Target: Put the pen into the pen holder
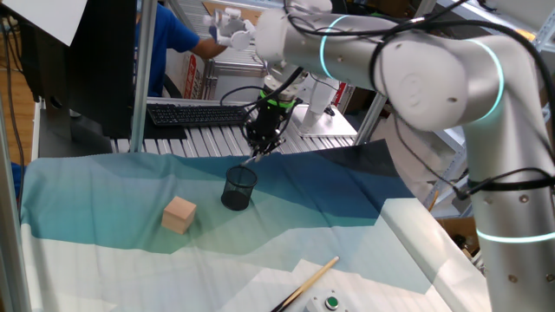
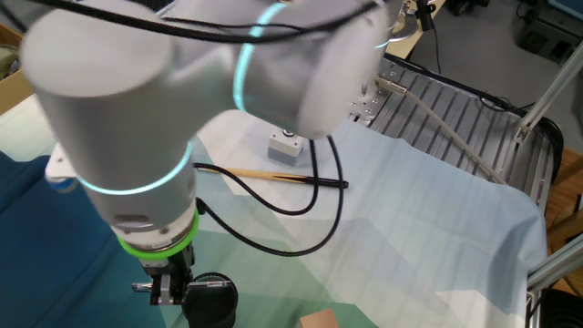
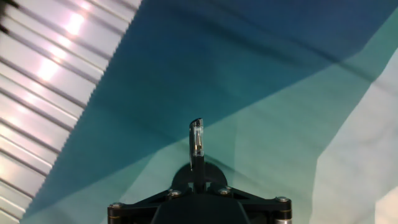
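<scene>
Lying at the front of the table (image 1: 104,208), near the edge, a tan wooden stick (image 1: 305,284) rests beside a small grey button box (image 1: 329,302). Farther in sits the tan block (image 1: 179,214), with the pen holder (image 1: 239,188) upright just beside it. Directly above the holder's rim hangs the claw (image 1: 260,149), pinching the pen (image 3: 196,144), whose tip juts out past the fingers.

Glossy white arm segments (image 1: 442,74) are glowing with cyan rings; a green band and black cables are showing above the black gripper (image 1: 263,139).
</scene>
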